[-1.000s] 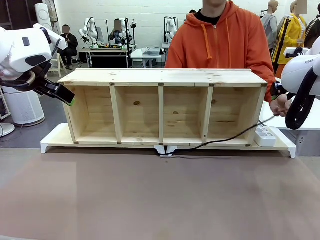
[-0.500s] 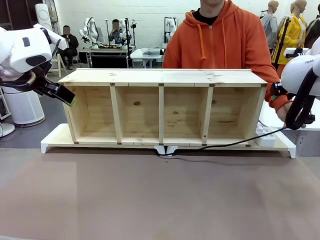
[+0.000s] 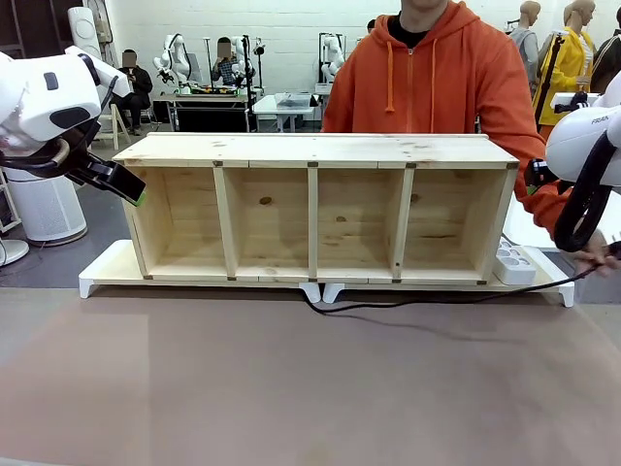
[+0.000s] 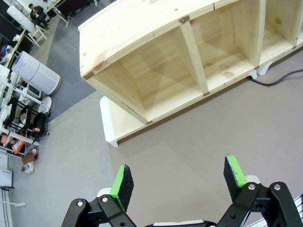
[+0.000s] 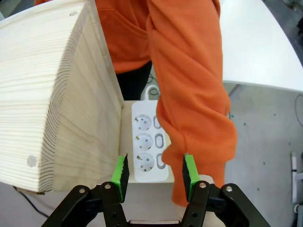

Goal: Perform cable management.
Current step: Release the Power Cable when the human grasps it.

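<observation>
The thin black cable (image 3: 437,301) comes out from under the middle of the wooden shelf (image 3: 315,149) and runs right along the table, just in front of the white base. Its right end rises to the person's hand (image 3: 594,258), which holds it beside my right arm; its plug is hidden. A short stretch of the cable (image 4: 280,80) shows near the shelf's foot. My left gripper (image 3: 136,192) hangs open by the shelf's left end, and its jaws (image 4: 178,179) stand wide over bare table. My right gripper (image 5: 155,176) is open and holds nothing, above the white power strip (image 5: 150,142).
The power strip (image 3: 514,262) lies on the white base (image 3: 102,267) at the shelf's right end. The person's orange sleeve (image 5: 194,104) hangs right next to my right fingers. A white table (image 5: 265,42) stands beyond. In front of the shelf lies the brown tabletop (image 3: 310,388).
The person's hand has drawn the cable's right end down and to the right, so the cable now lies lower and straighter in front of the base. Neither arm has moved.
</observation>
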{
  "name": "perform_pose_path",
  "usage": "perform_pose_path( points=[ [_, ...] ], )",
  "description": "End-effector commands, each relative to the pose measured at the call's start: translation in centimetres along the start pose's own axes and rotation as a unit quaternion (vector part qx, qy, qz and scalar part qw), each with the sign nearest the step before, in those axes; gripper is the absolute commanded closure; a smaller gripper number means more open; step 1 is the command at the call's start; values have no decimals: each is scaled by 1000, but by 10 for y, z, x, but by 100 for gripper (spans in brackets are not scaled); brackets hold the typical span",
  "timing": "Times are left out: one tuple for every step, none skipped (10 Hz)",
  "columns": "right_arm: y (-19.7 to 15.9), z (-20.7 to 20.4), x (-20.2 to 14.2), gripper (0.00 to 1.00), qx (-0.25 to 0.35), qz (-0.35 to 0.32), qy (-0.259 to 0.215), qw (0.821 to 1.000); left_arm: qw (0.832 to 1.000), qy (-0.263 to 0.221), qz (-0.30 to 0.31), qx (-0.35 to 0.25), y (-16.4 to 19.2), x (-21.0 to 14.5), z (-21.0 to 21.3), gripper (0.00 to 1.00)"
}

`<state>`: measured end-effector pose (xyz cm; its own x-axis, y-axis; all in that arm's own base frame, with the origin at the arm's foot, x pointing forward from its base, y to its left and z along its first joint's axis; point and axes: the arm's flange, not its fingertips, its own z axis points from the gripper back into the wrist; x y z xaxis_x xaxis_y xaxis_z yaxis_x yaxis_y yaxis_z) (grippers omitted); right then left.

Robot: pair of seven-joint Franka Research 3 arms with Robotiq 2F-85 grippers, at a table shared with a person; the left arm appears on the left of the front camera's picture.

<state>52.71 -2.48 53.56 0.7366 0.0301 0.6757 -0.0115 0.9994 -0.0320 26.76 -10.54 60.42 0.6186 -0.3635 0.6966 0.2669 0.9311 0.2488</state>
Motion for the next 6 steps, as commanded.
perform_pose_path(
  points=[
    [0, -1, -1, 40, 0, 0, 2, 1000, 1000, -6, -4, 1, 1, 2, -1, 0],
    [0, -1, -1, 40, 0, 0, 2, 1000, 1000, -6, -4, 1, 1, 2, -1, 0],
    [0, -1, -1, 40, 0, 0, 2, 1000, 1000, -6, -4, 1, 1, 2, -1, 0],
    [0, -1, -1, 40, 0, 0, 2, 1000, 1000, -6, -4, 1, 1, 2, -1, 0],
    [0, -1, -1, 40, 0, 0, 2, 1000, 1000, -6, -4, 1, 1, 2, -1, 0],
    [0, -1, -1, 40, 0, 0, 2, 1000, 1000, -6, -4, 1, 1, 2, -1, 0]
  ],
)
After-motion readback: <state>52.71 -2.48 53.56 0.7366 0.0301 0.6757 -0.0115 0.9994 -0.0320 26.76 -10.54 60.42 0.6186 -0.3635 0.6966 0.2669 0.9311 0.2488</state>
